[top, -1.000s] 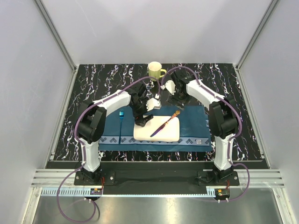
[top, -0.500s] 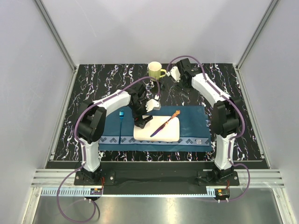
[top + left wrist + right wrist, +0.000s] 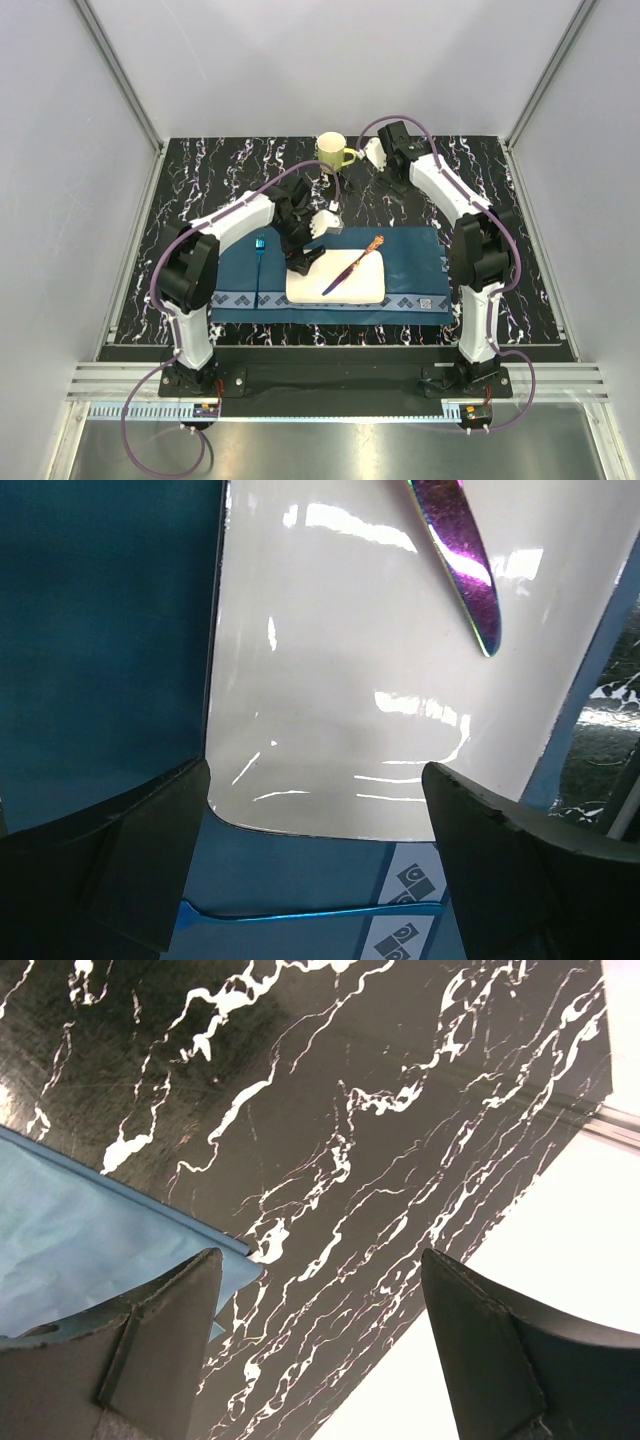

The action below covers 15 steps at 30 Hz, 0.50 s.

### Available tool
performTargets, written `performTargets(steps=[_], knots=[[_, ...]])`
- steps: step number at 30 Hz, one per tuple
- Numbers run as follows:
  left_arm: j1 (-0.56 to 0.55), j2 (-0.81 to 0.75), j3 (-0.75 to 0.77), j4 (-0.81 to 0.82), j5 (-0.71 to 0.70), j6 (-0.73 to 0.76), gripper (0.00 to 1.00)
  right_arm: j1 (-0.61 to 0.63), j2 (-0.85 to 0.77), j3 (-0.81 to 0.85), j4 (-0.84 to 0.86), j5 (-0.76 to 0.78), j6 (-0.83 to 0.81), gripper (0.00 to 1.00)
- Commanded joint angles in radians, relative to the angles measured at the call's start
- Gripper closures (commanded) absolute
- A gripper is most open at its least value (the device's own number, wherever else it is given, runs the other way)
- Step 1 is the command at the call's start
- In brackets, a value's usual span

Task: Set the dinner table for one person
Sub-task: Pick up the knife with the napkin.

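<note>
Step in hand, as I judge it: cutlery placement. The white glossy rectangular plate (image 3: 366, 287) is sitting on the dark blue cloth placemat with patterned border (image 3: 412, 262). The slim blue metal fork (image 3: 259, 262) is lying left of the plate. The iridescent purple knife (image 3: 455, 555) is lying diagonally across the plate, so it probably has to go to the plate's right.

The left gripper (image 3: 318, 768) is hovering over the plate's far-left corner, fingers spread and empty. The right gripper (image 3: 320, 1256) is hanging well beyond the plate, fingers spread over bare surface, gripping nothing.

Next move is likely calling for a low pinch on the knife handle. The glaze looks slippery, and the blade is thin.

The yellow-green ceramic mug (image 3: 331, 151) is standing beyond the plate, off the placemat.

The black, white-veined marble-look counter (image 3: 200, 180) is carrying everything, extending past the plate on all sides. Plain grey walls (image 3: 340, 60) are enclosing it.
</note>
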<state>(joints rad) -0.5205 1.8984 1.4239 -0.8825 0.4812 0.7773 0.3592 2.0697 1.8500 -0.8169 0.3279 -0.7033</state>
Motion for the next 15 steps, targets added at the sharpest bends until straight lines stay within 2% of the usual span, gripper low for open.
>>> performTargets(steps=[1,7,8,15], knots=[[0.001,-0.053,-0.008,-0.026,0.057,0.000,0.08,0.001,0.006,0.058,0.021,0.026,-0.009,0.12],[0.026,-0.016,0.035,-0.001,0.007,-0.045,0.09,0.003,-0.005,0.017,0.022,-0.001,-0.007,0.12],[0.036,-0.016,0.047,0.032,-0.018,-0.091,0.08,0.003,-0.013,0.003,0.022,-0.009,-0.016,0.12],[0.160,-0.085,0.136,0.154,-0.105,-0.277,0.06,0.020,-0.115,-0.136,0.021,-0.095,-0.192,0.12]])
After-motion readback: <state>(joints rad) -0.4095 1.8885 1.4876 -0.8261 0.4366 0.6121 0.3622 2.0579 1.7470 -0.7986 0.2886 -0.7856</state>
